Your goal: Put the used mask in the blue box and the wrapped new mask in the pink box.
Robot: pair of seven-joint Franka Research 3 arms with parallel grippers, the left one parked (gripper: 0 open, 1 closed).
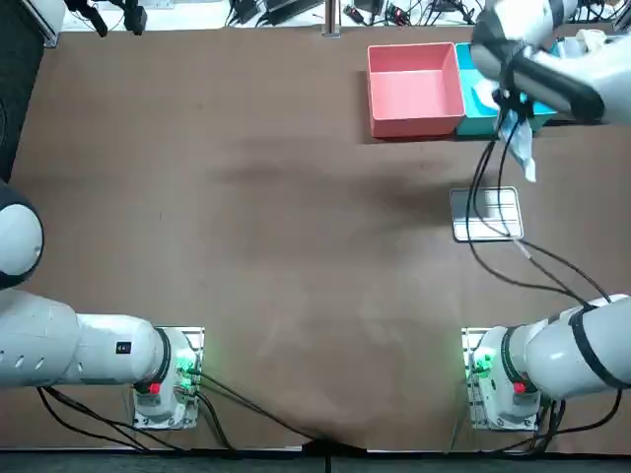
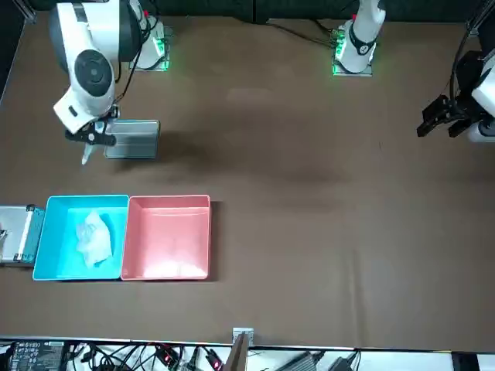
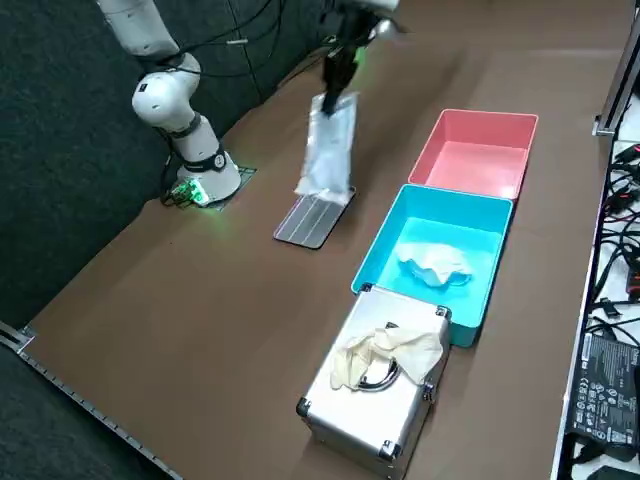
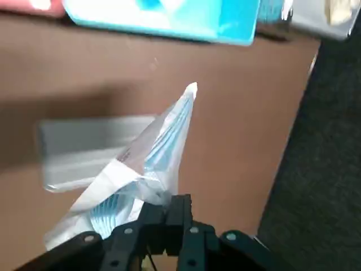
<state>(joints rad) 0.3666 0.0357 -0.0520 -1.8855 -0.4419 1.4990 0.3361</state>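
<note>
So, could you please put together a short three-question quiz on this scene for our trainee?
1. True or false: the pink box already has a mask in it.
2. The right end effector, raised over the table, is shut on: A) the wrapped mask, B) a glove, C) a box lid.
3. Fill in: the crumpled used mask lies in the ___ box.

Key: 1 false, the pink box is bare inside. 2 A. 3 blue, the blue box.
</note>
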